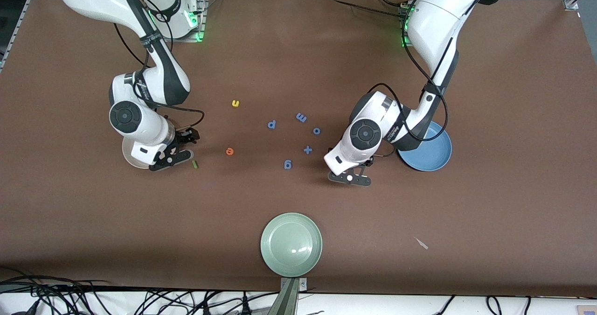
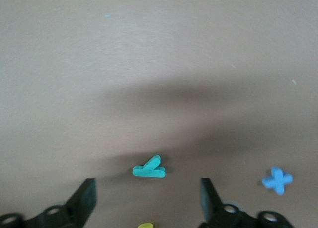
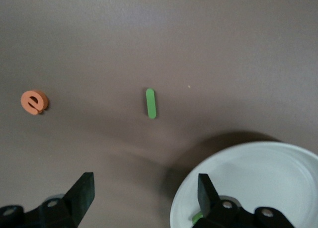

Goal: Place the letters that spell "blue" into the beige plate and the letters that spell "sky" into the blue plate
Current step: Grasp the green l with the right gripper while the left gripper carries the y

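Early stage: e [image 1: 229,151], l [image 1: 195,164] and u [image 1: 235,103] lie loose on the table, y [image 2: 149,169] below the wide-open left gripper [image 2: 146,198], the wide-open right gripper [image 3: 144,198] at the beige plate [image 3: 258,178], holding nothing.

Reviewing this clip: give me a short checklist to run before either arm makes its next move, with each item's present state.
1. left gripper open and empty, low over the table beside the blue plate: ok.
2. Teal y lies on the table ahead of the left gripper's fingers, not in the blue plate: not ok.
3. right gripper open and empty, at the edge of the beige plate: ok.
4. Green l and orange e lie on the table outside the beige plate: not ok.
5. Yellow u lies on the table: not ok.
6. Contents of both plates: cannot tell.
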Tool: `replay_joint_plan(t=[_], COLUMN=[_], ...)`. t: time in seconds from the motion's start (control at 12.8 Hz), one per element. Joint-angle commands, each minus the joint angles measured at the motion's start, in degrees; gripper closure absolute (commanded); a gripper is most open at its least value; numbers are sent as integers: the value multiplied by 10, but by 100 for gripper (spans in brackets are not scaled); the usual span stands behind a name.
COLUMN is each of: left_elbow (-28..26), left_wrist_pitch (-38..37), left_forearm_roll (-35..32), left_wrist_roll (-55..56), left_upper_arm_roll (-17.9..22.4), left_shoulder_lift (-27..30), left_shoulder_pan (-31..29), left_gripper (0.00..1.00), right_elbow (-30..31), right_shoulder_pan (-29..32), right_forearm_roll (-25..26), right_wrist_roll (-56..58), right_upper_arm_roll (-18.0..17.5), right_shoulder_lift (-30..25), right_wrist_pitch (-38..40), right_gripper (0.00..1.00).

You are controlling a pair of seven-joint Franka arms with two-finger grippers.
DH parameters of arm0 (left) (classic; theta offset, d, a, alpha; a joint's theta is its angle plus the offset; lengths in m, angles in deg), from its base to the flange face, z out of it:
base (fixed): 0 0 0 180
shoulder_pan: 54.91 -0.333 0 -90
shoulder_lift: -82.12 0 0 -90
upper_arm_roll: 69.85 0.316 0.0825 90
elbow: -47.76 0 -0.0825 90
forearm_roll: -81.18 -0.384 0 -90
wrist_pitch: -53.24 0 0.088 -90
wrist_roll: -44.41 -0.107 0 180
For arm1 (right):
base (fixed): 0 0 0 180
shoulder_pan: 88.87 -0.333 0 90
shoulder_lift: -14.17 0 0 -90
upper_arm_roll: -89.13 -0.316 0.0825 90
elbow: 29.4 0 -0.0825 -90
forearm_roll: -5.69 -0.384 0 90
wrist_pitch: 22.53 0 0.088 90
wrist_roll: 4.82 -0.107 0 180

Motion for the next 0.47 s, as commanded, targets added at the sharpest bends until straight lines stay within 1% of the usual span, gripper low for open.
replay_joint_plan(t=[0.0,0.23,0.39], left_elbow=[-8,-24,-43], left_wrist_pitch=[-1,12,49], left_forearm_roll=[-19,-20,-20], left_wrist_roll=[-109,-217,-283], left_upper_arm_roll=[-1,-1,-1], left_shoulder_lift=[6,6,5], left_shoulder_pan=[9,8,6], left_gripper=[0,0,0], right_elbow=[-42,-63,-65], right_shoulder_pan=[6,6,7], right_forearm_roll=[3,2,2], right_wrist_roll=[34,36,36], right_upper_arm_roll=[-2,-2,-2], right_shoulder_lift=[38,71,87], right_wrist_pitch=[-16,-44,-68], right_gripper=[8,8,8])
